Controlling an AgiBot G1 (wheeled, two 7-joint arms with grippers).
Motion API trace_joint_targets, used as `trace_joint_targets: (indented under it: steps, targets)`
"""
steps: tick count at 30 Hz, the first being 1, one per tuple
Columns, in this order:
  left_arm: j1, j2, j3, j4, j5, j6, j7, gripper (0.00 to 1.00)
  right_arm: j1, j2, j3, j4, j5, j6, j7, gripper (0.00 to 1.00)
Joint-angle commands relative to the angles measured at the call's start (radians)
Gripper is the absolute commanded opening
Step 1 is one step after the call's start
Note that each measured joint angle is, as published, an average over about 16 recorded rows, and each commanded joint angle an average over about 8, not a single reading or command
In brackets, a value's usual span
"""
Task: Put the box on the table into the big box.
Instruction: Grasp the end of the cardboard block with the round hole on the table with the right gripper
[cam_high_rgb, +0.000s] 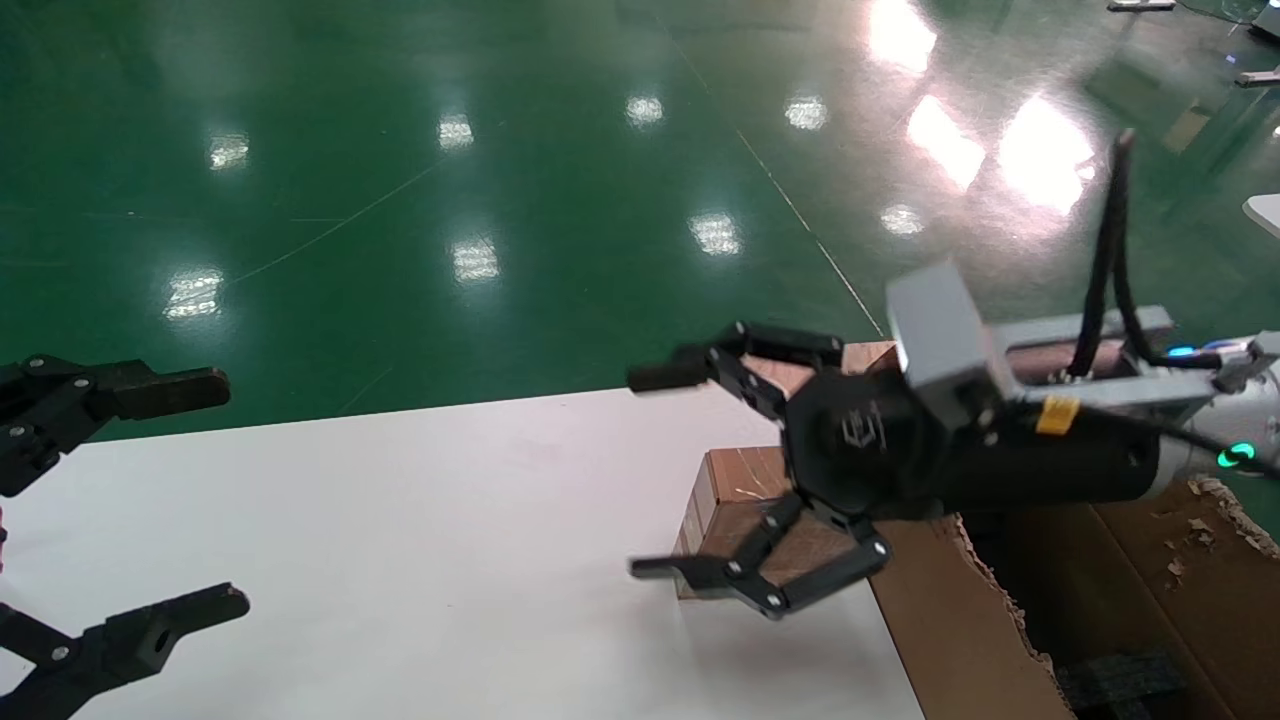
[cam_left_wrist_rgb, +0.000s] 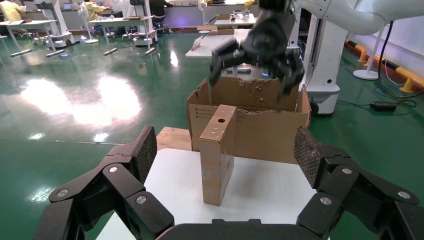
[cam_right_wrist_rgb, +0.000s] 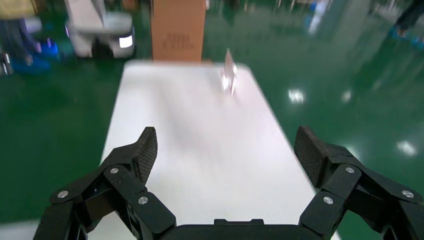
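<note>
Left gripper (cam_high_rgb: 190, 495) sits closest, raised over the near left edge of the table (cam_high_rgb: 400, 520), fingers spread wide with nothing between them. Well off to its right stands the box (cam_high_rgb: 735, 480), upright on the white top with its holed face showing in the left wrist view. Right gripper (cam_high_rgb: 665, 470) hovers above that box, jaws wide apart, not touching it. Just beyond, to the right gripper's own right, the big box (cam_high_rgb: 960, 620) stands with ragged flaps.
</note>
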Motion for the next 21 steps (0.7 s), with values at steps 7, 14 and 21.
trace_joint_targets:
  steps: [7,14,21]
  targets:
    - [0.0,0.0,0.0,0.0,0.0,0.0,0.0,1.0,0.09,0.046,-0.127,-0.114,-0.094,-0.007,-0.089,1.0]
    - [0.0,0.0,0.0,0.0,0.0,0.0,0.0,1.0,0.183,0.025,-0.217,-0.239,-0.182,0.001,-0.169,1.0]
    - [0.0,0.0,0.0,0.0,0.0,0.0,0.0,1.0,0.27,-0.022,-0.297,-0.365,-0.289,0.004,-0.247,1.0]
